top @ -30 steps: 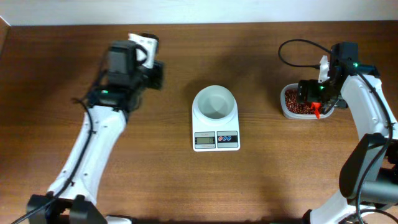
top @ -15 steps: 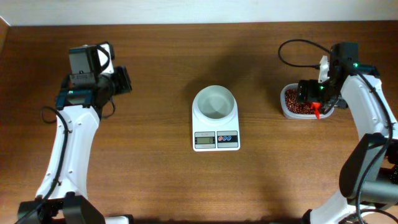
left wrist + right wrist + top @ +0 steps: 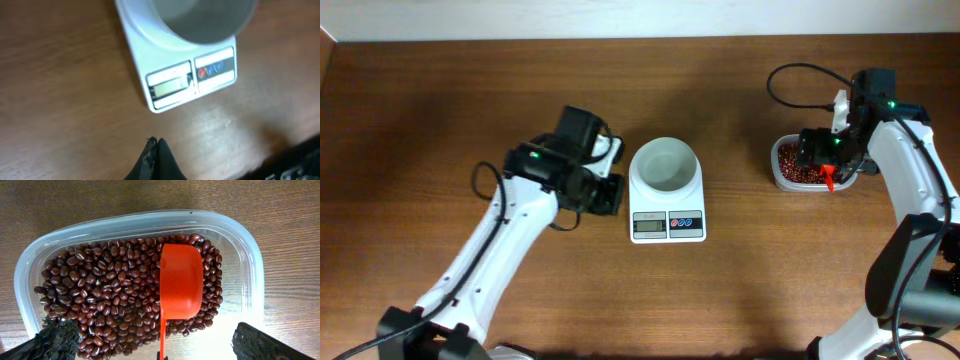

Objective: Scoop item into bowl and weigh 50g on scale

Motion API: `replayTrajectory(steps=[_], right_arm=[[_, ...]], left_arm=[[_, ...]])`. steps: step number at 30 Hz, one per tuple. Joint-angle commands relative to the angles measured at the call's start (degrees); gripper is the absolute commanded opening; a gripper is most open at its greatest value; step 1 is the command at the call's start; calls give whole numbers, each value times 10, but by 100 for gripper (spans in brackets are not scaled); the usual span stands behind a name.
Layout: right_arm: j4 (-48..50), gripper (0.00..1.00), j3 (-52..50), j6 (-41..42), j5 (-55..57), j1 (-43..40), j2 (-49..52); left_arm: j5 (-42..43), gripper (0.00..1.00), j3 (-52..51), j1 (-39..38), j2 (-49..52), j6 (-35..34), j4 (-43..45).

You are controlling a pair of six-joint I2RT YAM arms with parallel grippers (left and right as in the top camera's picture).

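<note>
The beans [image 3: 110,285] lie in a clear tub [image 3: 240,245] at the right side of the bench [image 3: 770,290]. A red scoop [image 3: 181,282] rests on top of them. Its cup is at the far end, and its thin handle runs straight back to the right pincer [image 3: 162,335], which hangs just over the tub. So the right arm is the one close to the beans.

The right pincer is wide open. One finger is on each side of the handle, but neither one touches it. It holds nothing. I think it must go down a little and pinch the handle next.

The white bowl [image 3: 665,163] sits on the scale [image 3: 667,226] in the middle of the bench, well to the left of the tub. The bowl looks empty.

The left pincer [image 3: 154,152] is closed tight and holds nothing. It is just left of the scale and does not touch it.
</note>
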Motion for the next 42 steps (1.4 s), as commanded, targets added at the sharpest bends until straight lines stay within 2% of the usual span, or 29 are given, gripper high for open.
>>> replayTrajectory(steps=[1,4,6,7,11,15,17,22,25,26,31,39,40,42], right_arm=[[-1,99,1,-1,3,3,2],[0,99,1,-1,3,3,2],[0,99,1,-1,3,3,2],[-1,99,1,-1,3,3,2],[-1,99,1,-1,3,3,2],[-1,99,1,-1,3,3,2],[-1,99,1,-1,3,3,2],[-1,99,1,-1,3,3,2],[-1,99,1,-1,3,3,2],[-1,99,1,-1,3,3,2],[0,99,1,-1,3,3,2],[-1,99,1,-1,3,3,2],[-1,99,1,-1,3,3,2],[0,99,1,-1,3,3,2]], left_arm=[[6,0,3,-50,-8,7,-4],[2,0,0,-92,-8,7,-4],[-39,0,-10,-114,-8,4,-3],[-99,0,-25,-136,-8,-33,-2],[-114,0,-56,-165,-8,-43,47],[-163,0,-75,-167,-8,-103,64],[-163,9,-78,-167,-8,-114,65],[-161,15,-105,-168,-8,-114,105],[-161,31,-105,-168,-8,-113,108],[-161,33,-105,-168,-8,-113,106],[-161,35,-105,-168,-8,-113,102],[-162,32,-105,-181,-8,-113,100],[-163,33,-105,-188,-7,-113,100],[-179,41,-109,-197,-7,-113,100]])
